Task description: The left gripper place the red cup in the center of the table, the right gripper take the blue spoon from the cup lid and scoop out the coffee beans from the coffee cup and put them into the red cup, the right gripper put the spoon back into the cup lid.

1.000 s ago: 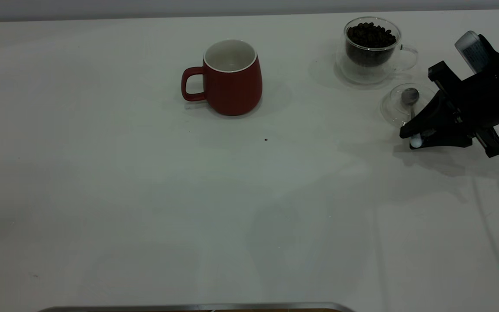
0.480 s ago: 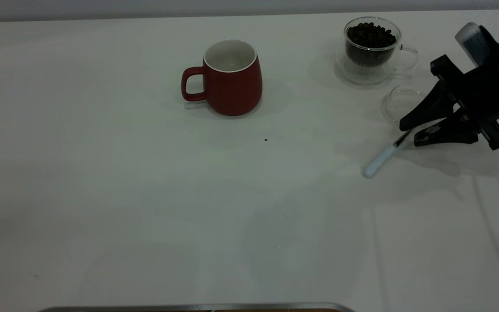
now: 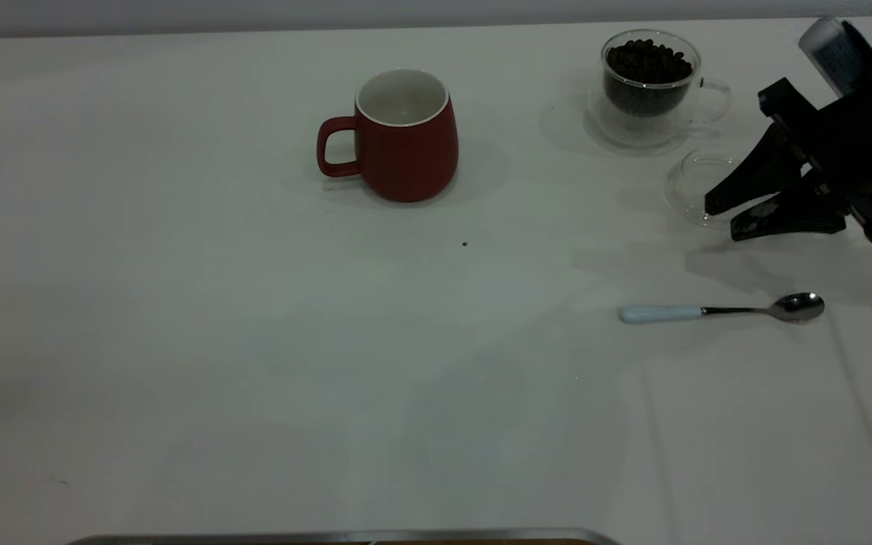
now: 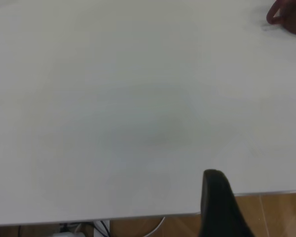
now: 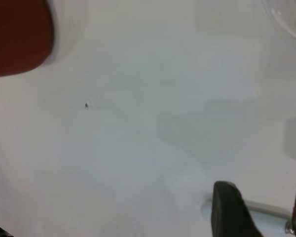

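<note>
**Spoon loose on the worktop, right claw empty above the lid**

At the far left, the left claw (image 4: 222, 207) is parked over bare worktop (image 3: 179, 341) near its front edge, out of the exterior view. Only 1 dark finger shows in its wrist view, so I cannot tell how it is set. It has no job in this step.

Further right, the red cup (image 3: 404, 136) stands upright toward the back of the worktop, close to the middle, handle pointing left, white inside bare. Judging by that spot, the placing step is done and it waits to receive beans. A tiny dark speck (image 3: 465, 244) lies just in front of it.

Next comes the blue spoon (image 3: 720, 309). It lies flat on the worktop, pale handle to the left and steel bowl to the right, well in front of the lid and touching neither the lid nor the claw. That is not where the task wants it, so it looks like a pickup that failed.

Behind it, the glass coffee cup (image 3: 649, 83) sits near the back edge, the coffee beans (image 3: 648, 62) heaped to the brim and apparently untouched. Just beside it, nearer the camera, the cup lid (image 3: 697, 185) lies with nothing on it.

At the right, the right claw (image 3: 727, 213) hangs tilted over the lid's near edge, its 2 pointed fingers a little apart and gripping nothing. It probably has to come down to the spoon handle and grip again before any scooping.
</note>
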Controlling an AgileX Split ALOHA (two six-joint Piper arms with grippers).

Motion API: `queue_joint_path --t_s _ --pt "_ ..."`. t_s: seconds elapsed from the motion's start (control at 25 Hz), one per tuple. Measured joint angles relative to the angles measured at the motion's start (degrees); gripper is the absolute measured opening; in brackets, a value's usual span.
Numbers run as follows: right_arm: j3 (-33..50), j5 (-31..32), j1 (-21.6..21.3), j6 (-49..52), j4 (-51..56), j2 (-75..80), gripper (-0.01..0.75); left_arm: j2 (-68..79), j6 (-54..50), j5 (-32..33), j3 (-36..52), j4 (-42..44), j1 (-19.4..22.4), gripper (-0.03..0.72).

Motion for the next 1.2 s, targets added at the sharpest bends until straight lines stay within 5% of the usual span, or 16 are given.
queue_joint_path --t_s 0.44,0.6,0.88,1.2 --pt "0.16 2.63 6.04 4.46 -10.40 -21.22 0.350 0.00 0.00 0.00 0.00 0.00 0.00 0.474" --pt "0.16 5.40 6.23 14.22 -23.30 -38.60 0.350 0.00 0.00 0.00 0.00 0.00 0.00 0.474" --pt "1.61 20.00 6.23 38.93 -55.27 -69.30 0.350 0.00 0.00 0.00 0.00 0.00 0.00 0.474" --pt "21.35 23.97 5.93 50.33 -66.43 -105.11 0.350 0.00 0.17 0.00 0.00 0.00 0.00 0.474"
